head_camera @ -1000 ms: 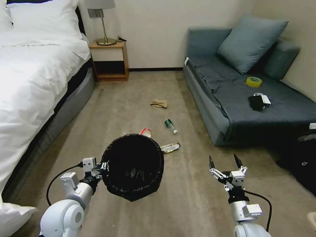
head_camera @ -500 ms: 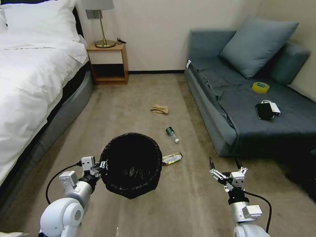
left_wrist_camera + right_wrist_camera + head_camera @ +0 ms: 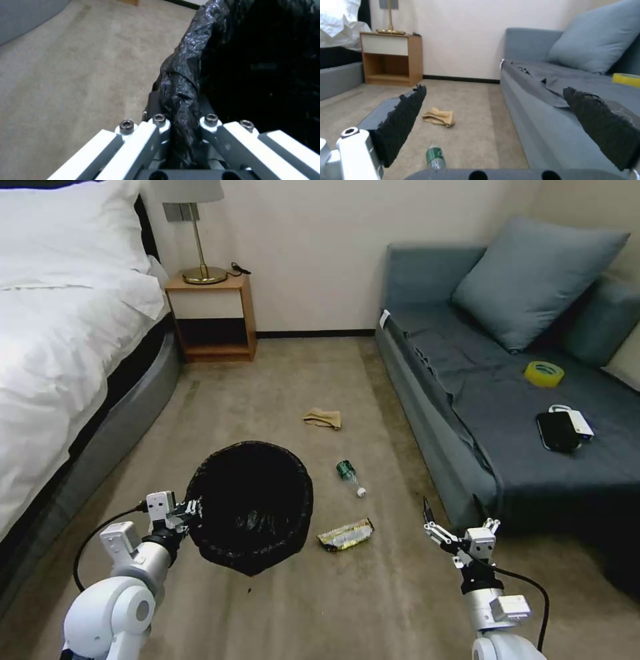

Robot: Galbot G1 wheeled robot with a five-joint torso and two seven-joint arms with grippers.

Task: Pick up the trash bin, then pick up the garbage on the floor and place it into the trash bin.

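Left gripper (image 3: 189, 511) clenched on rim of trash bin (image 3: 248, 505) — round, crinkly black liner, held off floor. Beyond it: snack wrapper (image 3: 345, 534), green bottle (image 3: 346, 472), tan paper (image 3: 323, 417). Right gripper (image 3: 457, 515) spread, empty — beside sofa (image 3: 467, 400).

The left gripper (image 3: 189, 511), at the end of the white left arm reaching forward, is clamped on the rim of the round black-bagged trash bin (image 3: 250, 505); the right gripper (image 3: 459, 518) is held forward low, its dark fingers (image 3: 403, 125) spread apart.
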